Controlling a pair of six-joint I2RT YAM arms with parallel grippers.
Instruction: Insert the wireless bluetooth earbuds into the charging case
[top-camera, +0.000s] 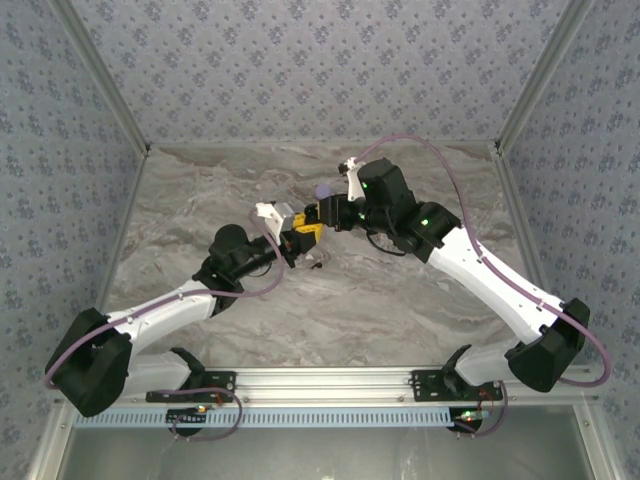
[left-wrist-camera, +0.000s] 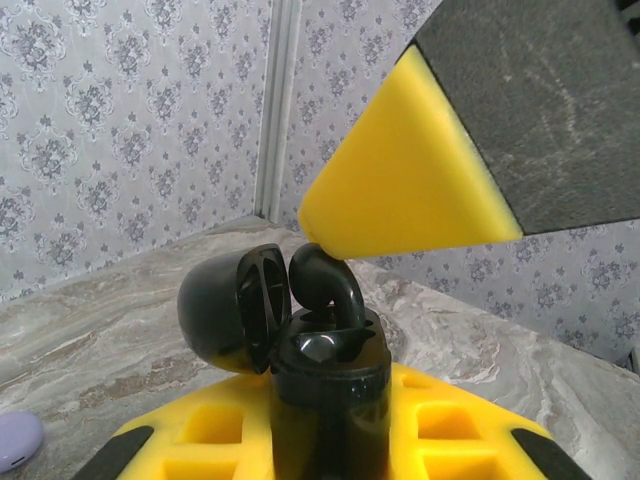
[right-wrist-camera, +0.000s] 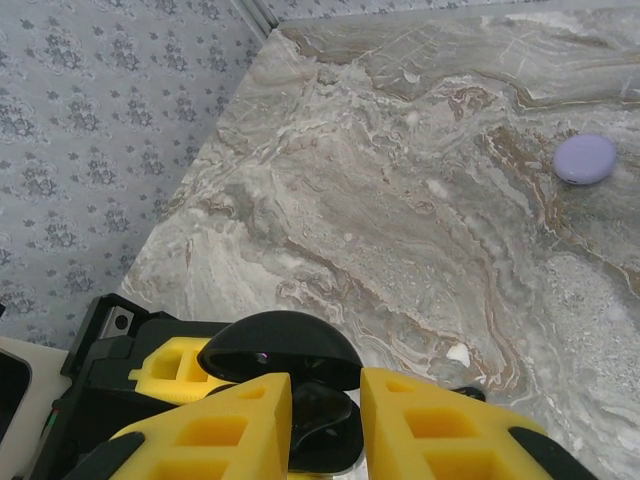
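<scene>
Table (top-camera: 400, 310) centre, walls (top-camera: 300, 70) well apart: left gripper (top-camera: 302, 240) clamps charging case (left-wrist-camera: 330, 372), right gripper (right-wrist-camera: 325, 398) pinches black curved piece (left-wrist-camera: 328, 280)

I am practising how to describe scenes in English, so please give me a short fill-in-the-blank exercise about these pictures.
1. The lid of the charging case, held by the left tool, stands ___.
2. The curved piece sticking out of the case is ___ in colour.
3. The small piece lying on the table is ___ in colour.
4. The fingers of the right tool are ___ in colour.

Missing words: open; black; lilac; yellow.
</scene>
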